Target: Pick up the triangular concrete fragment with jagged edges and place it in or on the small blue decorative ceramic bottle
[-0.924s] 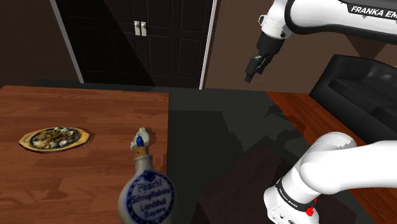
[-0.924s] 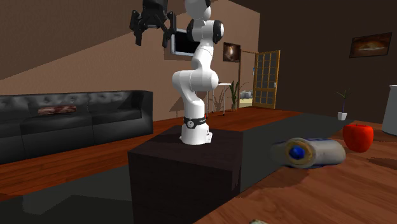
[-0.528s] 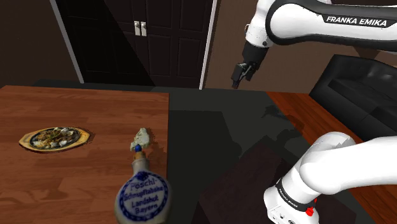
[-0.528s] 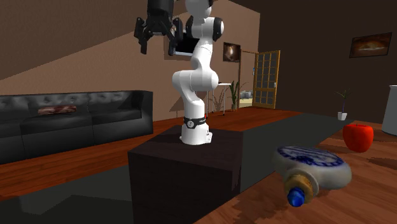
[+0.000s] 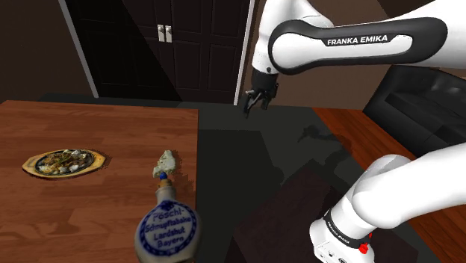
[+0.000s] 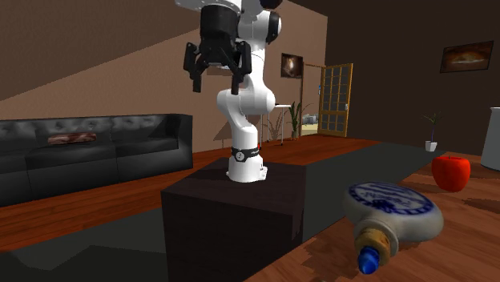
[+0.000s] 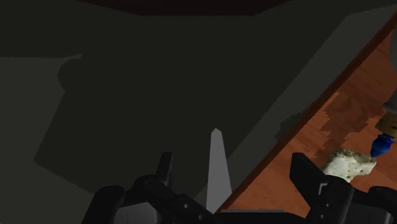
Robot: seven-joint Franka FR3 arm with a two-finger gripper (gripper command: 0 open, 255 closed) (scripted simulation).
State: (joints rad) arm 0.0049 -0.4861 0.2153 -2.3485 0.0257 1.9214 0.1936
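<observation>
- The tool [image 6: 216, 84] hangs high in the air, well away from the bottle [image 5: 168, 228]. Its two fingers stand apart with nothing in them.
- The bottle lies on its side on the wooden worktop [image 5: 97, 123]. It is pale with blue writing and a blue tip [image 5: 160, 174].
- The stone piece [image 5: 166, 159] is pale and lumpy. It sits right by the bottle's blue tip, and I cannot tell if they touch.
- The step now looks like the reach: the tool needs to get to the stone piece.
- To do it well, I think the tool should come straight down from above. One finger should land on the side of the stone piece away from the bottle, so nothing bumps the bottle and rolls it.
- The fingers should be wide until the stone piece is between them. Then they should close on its flatter sides, because jagged edges can slip.
- The bottle lies flat, so the stone piece will probably have to rest on its round side. That calls for a slow, soft drop.
- A plate of food [image 5: 63, 162] sits far from the bottle, out of the way.
</observation>
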